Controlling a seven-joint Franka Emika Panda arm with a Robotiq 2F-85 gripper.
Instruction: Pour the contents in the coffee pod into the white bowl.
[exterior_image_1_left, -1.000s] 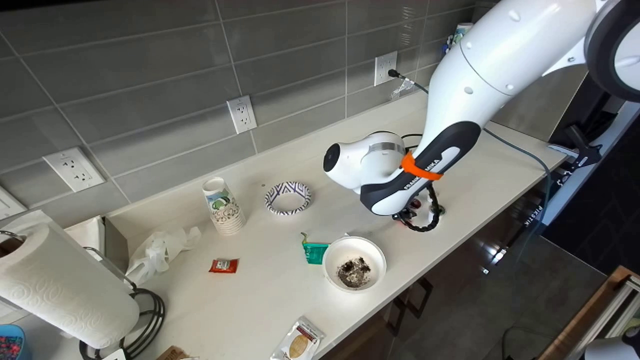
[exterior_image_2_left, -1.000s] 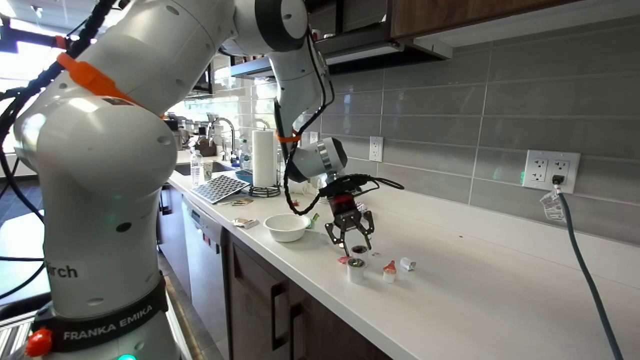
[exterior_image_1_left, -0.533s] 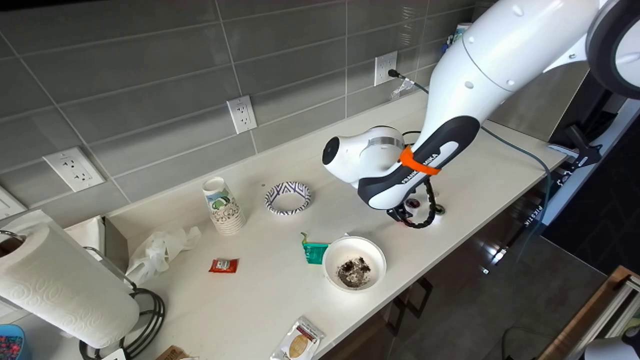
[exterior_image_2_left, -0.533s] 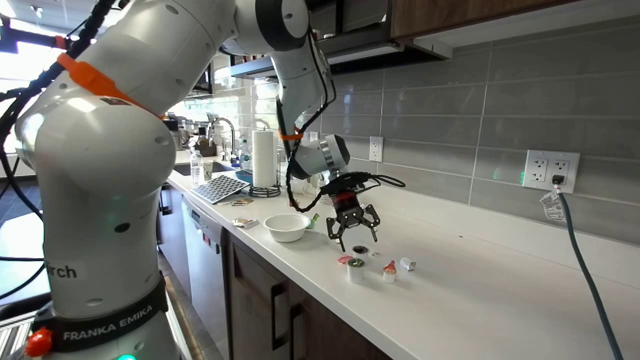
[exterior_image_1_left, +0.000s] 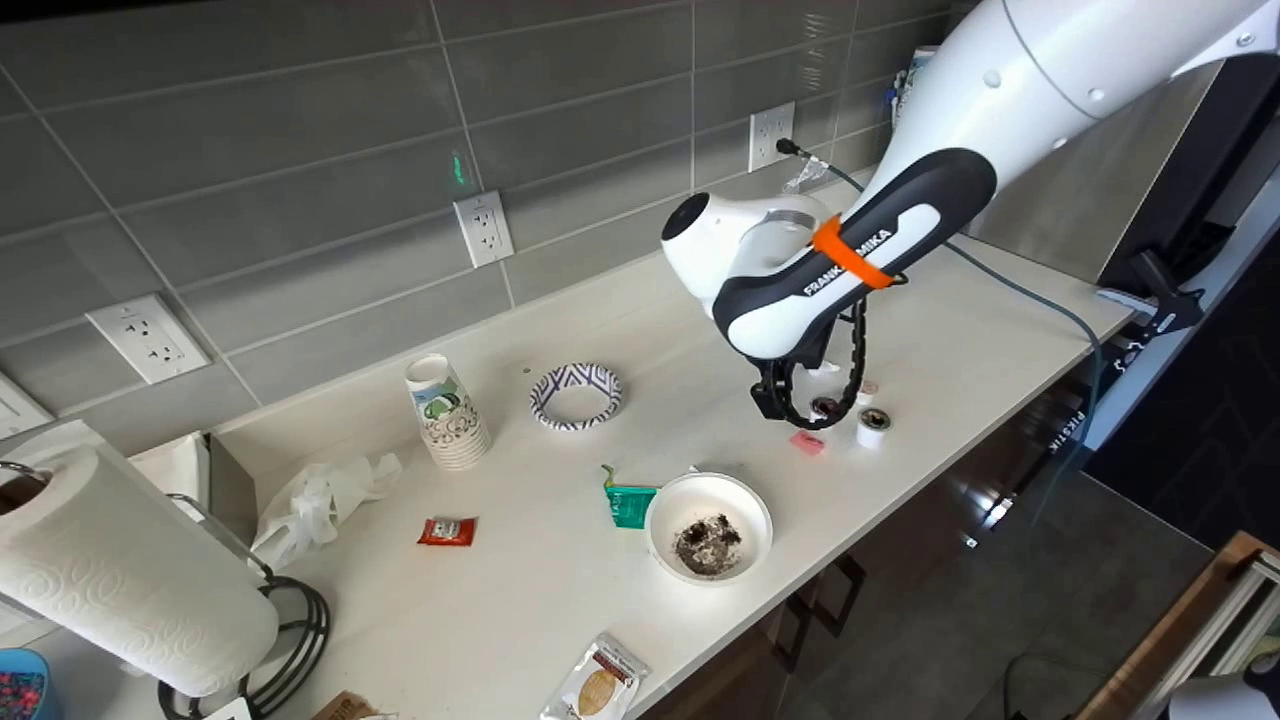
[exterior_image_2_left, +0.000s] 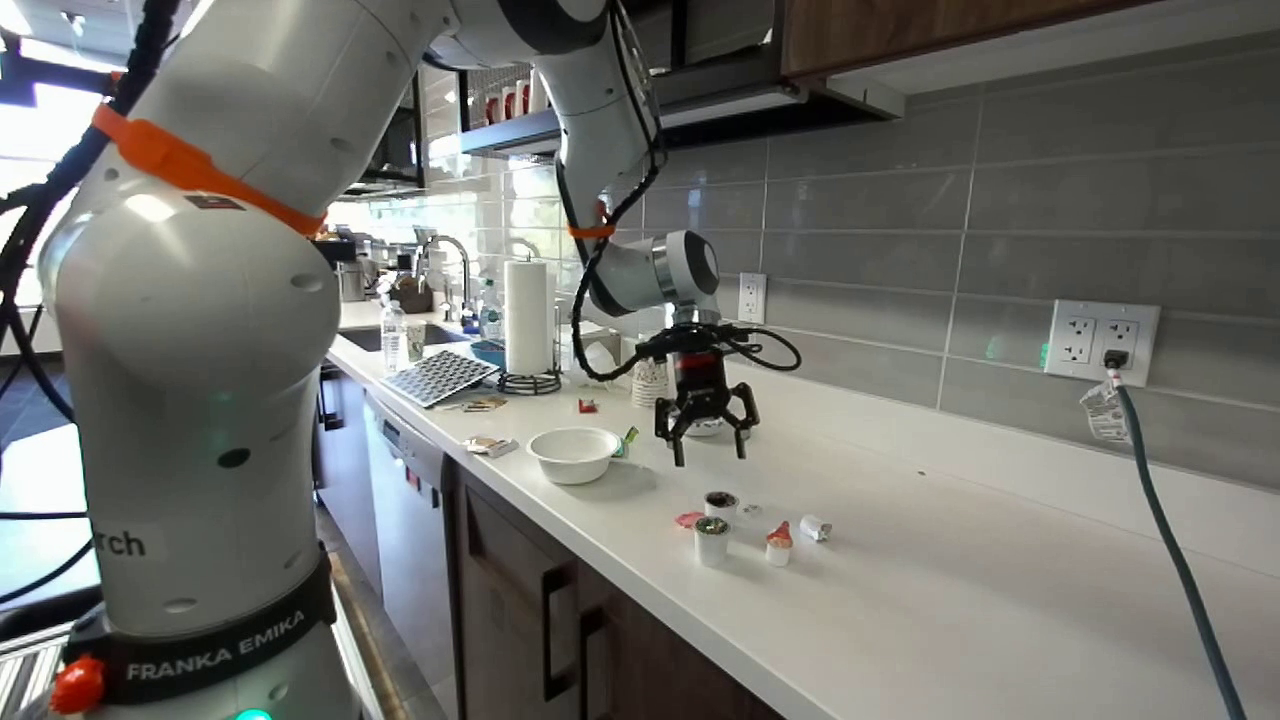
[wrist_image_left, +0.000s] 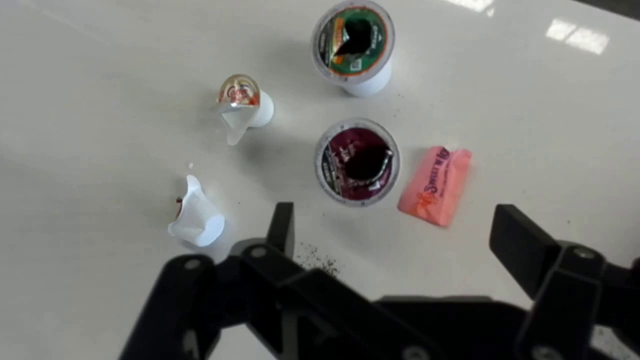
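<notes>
Two coffee pods with torn lids stand upright on the counter: one with a purple lid (wrist_image_left: 344, 145), one with a green lid (wrist_image_left: 376, 59). Dark holes gape in both lids. My gripper (exterior_image_2_left: 710, 456) hangs above the purple-lidded pod (exterior_image_2_left: 720, 508), apart from it. Its jaws are open with nothing between them, and the wrist view shows one of its fingers (wrist_image_left: 283, 225) at the left. The white bowl (exterior_image_1_left: 748, 512) sits near the counter's front edge with dark and greyish grounds inside. In an exterior view its outer wall (exterior_image_2_left: 572, 467) hides the contents.
Two small creamer cups, one upright (wrist_image_left: 262, 111) and one on its side (wrist_image_left: 200, 220), lie near the pods with a pink packet (wrist_image_left: 434, 187). A green packet (exterior_image_1_left: 630, 506) touches the white bowl's side. Behind are a patterned bowl (exterior_image_1_left: 538, 402) and stacked cups (exterior_image_1_left: 455, 430).
My gripper has spread its jaws and risen from around the purple-lidded pod, which stays standing on the counter. The hand now points more straight down.
</notes>
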